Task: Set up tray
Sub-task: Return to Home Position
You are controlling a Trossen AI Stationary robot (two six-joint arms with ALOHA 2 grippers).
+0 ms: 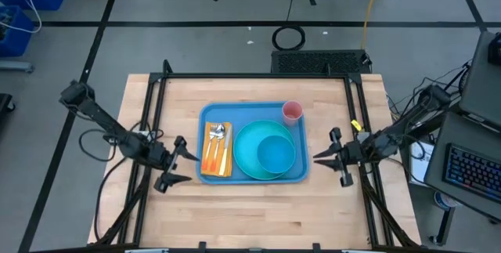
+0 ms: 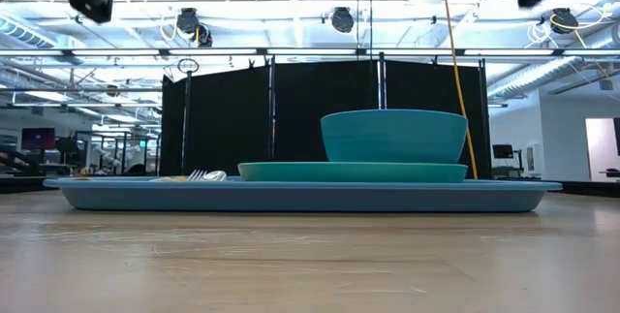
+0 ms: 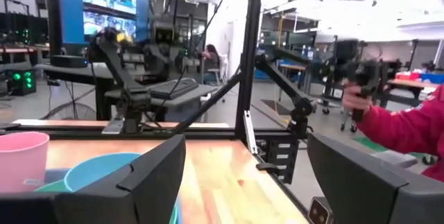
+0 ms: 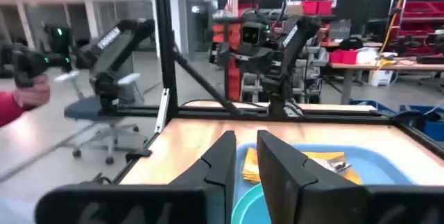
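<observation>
The blue tray (image 1: 213,113) lies flat on the wooden table (image 1: 258,214). On it sit a turquoise plate (image 1: 244,153) with a turquoise bowl (image 1: 275,154) on its right half. A pink cup (image 1: 292,112) stands at the tray's far right corner. On the left, an orange napkin (image 1: 211,159) carries a fork and spoon (image 1: 219,137). My left gripper (image 1: 188,167) hovers open just left of the tray, pointing at it. My right gripper (image 1: 317,158) hovers just right of the tray, with only a narrow gap (image 4: 246,156) between its fingers and nothing in it.
A black metal frame (image 1: 160,96) runs along the table's left, right and far edges. Beyond the table a person's hand in a red sleeve (image 3: 402,123) holds a dark device. Bare wood lies in front of the tray (image 2: 310,255).
</observation>
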